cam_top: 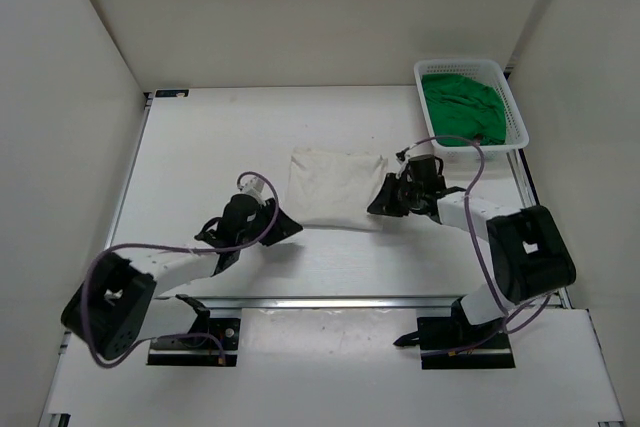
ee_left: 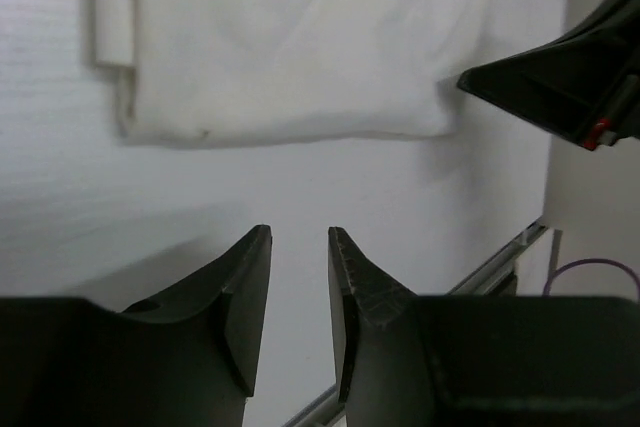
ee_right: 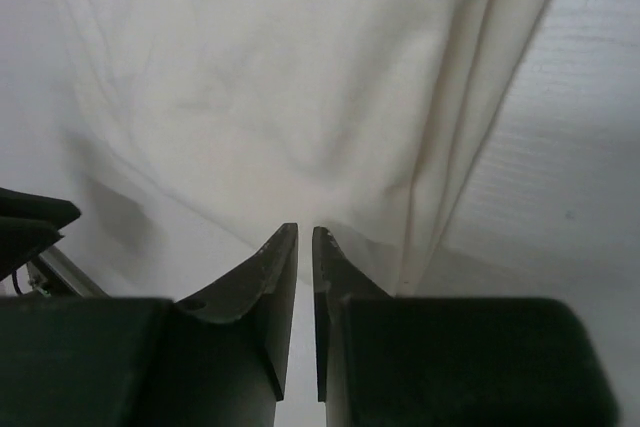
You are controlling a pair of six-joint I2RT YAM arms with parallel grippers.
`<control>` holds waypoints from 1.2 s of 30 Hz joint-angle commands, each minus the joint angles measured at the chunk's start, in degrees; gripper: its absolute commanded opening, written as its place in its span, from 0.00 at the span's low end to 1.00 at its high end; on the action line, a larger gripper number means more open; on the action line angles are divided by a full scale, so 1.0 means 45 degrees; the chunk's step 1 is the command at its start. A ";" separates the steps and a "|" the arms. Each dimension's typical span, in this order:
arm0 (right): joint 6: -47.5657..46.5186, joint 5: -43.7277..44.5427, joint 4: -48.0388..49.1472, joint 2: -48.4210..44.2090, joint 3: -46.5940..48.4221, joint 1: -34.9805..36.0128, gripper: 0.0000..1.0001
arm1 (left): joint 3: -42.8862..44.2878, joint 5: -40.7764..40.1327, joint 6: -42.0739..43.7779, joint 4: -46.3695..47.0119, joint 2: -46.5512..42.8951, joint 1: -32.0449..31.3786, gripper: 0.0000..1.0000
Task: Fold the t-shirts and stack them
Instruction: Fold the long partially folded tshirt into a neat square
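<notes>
White t-shirt (cam_top: pixel 335 192) sits mid-table as a folded rectangle, so I'd say you're on tidying that fold. Left gripper (cam_top: pixel 288 230) is part-open with nothing in it, just off the near-left corner. Right gripper (cam_top: pixel 380 205) is pinched nearly closed at the right edge; no cloth seems caught, though its wrist view is too tight to be sure. Square the edges up and press flat before going for the green t-shirt (cam_top: pixel 460 102) in the mesh basket (cam_top: pixel 517 119). No red shirt shows anywhere.
</notes>
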 commanded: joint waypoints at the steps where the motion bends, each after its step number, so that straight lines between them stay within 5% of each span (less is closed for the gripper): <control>1: -0.0400 0.0110 -0.0201 -0.1233 0.0531 -0.0148 0.11 | 0.0615 -0.0892 0.0155 -0.0728 -0.1740 -0.0099 0.40; 6: -0.1006 -0.0301 -0.0768 0.0286 0.2757 -0.0343 0.00 | 0.3212 -0.1225 0.1404 -0.1687 -0.0225 0.0623 0.41; 13: -0.1006 -0.0420 -0.0474 0.3509 0.5610 -0.1005 0.00 | 0.8134 -0.0386 0.2382 -0.2253 0.5593 0.1482 0.39; 21: -0.0636 -0.0906 0.0073 0.5461 0.6645 -0.2217 0.01 | 1.1494 -0.0036 0.2325 -0.2215 0.9407 0.2418 0.38; 28: -0.0752 -0.0887 -0.0650 0.6752 0.7543 -0.2180 0.01 | 1.0621 0.0082 0.1953 -0.1357 0.9626 0.3025 0.38; 36: -0.1434 -0.1141 -0.2443 0.6638 1.0450 -0.1359 0.08 | 0.7478 -0.0285 0.1815 -0.0574 0.5512 0.3728 0.54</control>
